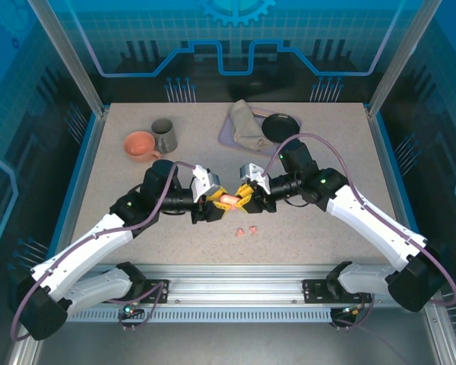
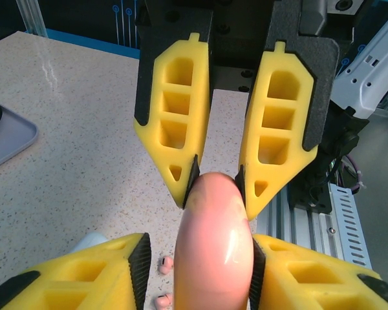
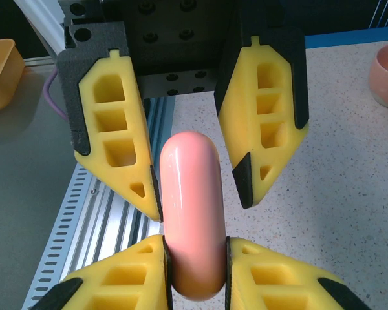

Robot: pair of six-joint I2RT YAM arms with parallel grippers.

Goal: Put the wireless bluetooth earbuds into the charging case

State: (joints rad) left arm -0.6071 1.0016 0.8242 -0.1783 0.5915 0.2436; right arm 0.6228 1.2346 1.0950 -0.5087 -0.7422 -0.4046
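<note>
I see 2 pink earbuds (image 1: 240,231) loose on the table (image 1: 342,152), just on the near side of both claws and touching neither. They're too small to tell which way they point. Right claw (image 3: 194,248) pinches 1 end of the pink case (image 3: 189,187), both pads tight. Left claw (image 3: 200,194) is partly spread at the other end: 1 pad touches, 1 stands off. Case's long axis runs left-right between the claws.
</note>
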